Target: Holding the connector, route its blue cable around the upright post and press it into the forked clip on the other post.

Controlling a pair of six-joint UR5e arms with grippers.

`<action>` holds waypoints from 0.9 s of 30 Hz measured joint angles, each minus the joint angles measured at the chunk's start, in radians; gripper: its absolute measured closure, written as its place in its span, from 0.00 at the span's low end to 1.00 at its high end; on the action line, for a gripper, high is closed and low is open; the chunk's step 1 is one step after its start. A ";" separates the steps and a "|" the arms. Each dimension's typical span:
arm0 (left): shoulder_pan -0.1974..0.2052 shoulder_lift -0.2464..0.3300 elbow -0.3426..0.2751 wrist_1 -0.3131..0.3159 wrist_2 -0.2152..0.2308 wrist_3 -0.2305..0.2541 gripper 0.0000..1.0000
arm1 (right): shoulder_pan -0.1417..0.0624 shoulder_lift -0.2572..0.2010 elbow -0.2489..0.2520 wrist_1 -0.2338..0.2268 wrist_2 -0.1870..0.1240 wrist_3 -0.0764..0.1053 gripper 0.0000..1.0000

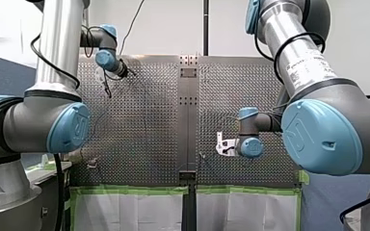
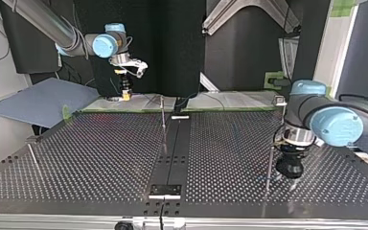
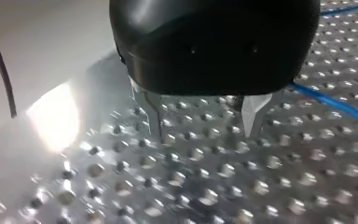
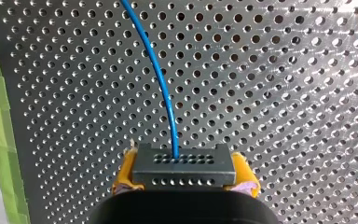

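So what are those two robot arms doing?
My right pincer is shut on a dark connector, and its blue cable trails away over the perforated table. My left pincer is open and holds nothing, low over the table near a thin post, with the cable running past beside it.

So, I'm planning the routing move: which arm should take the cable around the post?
Right. The right gripper is shut on the connector, the cable leading from it; the left gripper is open and empty.
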 joint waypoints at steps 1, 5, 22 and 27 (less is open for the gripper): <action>0.000 0.000 -0.006 0.000 0.000 -0.002 0.15 | 0.000 0.000 0.000 0.000 0.000 0.000 1.00; 0.003 0.000 -0.037 0.003 0.002 -0.019 0.15 | 0.000 0.000 0.000 0.001 0.000 0.000 1.00; 0.032 0.001 -0.091 0.011 0.072 -0.117 0.15 | 0.006 0.000 0.000 0.006 0.000 -0.002 1.00; 0.045 0.002 -0.110 0.023 0.091 -0.118 0.15 | 0.006 0.000 0.000 0.007 0.000 -0.002 1.00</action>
